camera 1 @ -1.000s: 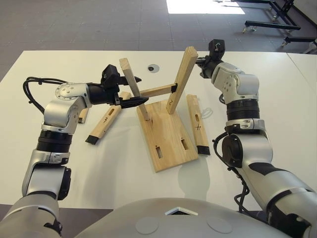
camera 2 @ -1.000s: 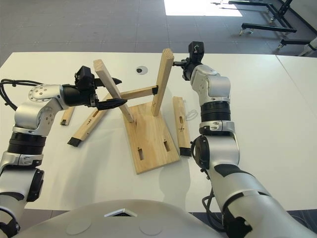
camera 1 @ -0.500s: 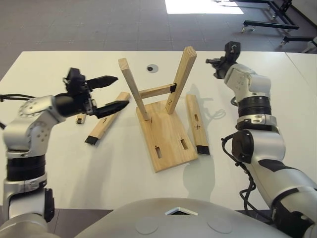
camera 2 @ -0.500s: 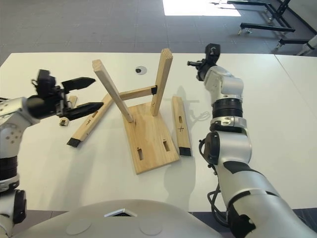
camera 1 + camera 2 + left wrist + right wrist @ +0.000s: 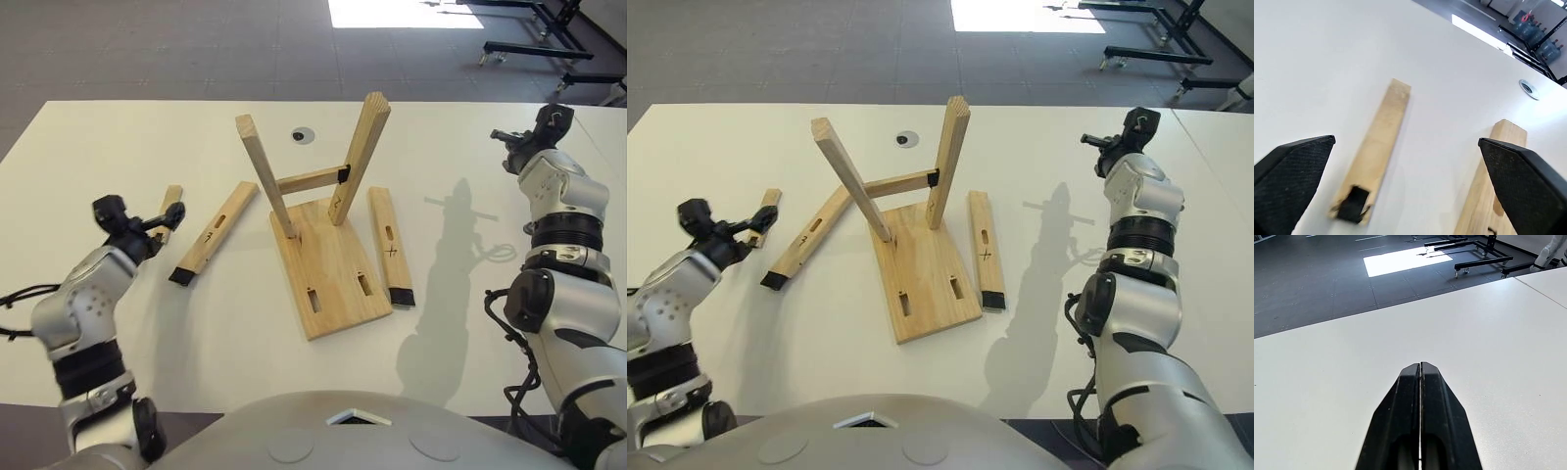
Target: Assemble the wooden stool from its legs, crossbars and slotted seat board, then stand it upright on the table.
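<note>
Stool half built: upright legs (image 5: pixel 266 176) and joining crossbar (image 5: pixel 309 180) stand in seat board (image 5: pixel 328 279). Loose legs (image 5: pixel 390 245) and spare crossbar (image 5: pixel 168 209) lie on table (image 5: pixel 118 137). Left pincer (image 5: pixel 1406 141) wide; right pincer (image 5: pixel 1420 366) closed, empty.

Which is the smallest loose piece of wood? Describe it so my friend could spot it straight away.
On the white table, start at the seat board and look to the robot's left. Just beyond the long slotted leg lying flat is the short crossbar: the shortest, narrowest loose stick, with no slot and one dark end.
</note>
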### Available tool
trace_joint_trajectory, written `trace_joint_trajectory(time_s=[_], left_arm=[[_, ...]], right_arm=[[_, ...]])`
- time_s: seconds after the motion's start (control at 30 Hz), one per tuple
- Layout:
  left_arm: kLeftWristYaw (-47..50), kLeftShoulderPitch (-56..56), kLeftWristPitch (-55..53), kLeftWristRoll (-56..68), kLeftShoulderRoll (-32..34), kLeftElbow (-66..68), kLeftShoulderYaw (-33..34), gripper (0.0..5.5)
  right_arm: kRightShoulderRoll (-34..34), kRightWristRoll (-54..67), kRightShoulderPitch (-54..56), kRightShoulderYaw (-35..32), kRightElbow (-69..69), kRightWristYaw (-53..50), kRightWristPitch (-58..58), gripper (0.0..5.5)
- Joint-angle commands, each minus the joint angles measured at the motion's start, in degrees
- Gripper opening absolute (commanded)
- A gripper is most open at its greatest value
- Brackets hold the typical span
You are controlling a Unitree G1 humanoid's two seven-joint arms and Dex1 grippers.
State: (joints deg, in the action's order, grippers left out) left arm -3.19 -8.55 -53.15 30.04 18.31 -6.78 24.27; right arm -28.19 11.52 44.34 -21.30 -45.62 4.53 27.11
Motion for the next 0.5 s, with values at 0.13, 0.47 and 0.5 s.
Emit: trace_joint_trajectory(time_s=[0.13,0.47,0.5], left_arm=[[0.58,-3.99,9.21,-13.80,4.94,14.01,-9.13,5.38],[-4.79,-2.81,2.65,-14.11,5.10,16.11,-11.26,5.00],[-4.80,-2.70,2.51,-14.24,4.96,15.85,-11.35,4.86]], right_arm=[[4.00,0.77,-0.30,1.28,2.53,-0.90,-0.05,0.00],[6.83,1.52,-3.35,1.15,6.50,-2.20,1.83,0.00],[6.97,1.49,-3.32,1.23,6.58,-2.18,1.93,0.00]])
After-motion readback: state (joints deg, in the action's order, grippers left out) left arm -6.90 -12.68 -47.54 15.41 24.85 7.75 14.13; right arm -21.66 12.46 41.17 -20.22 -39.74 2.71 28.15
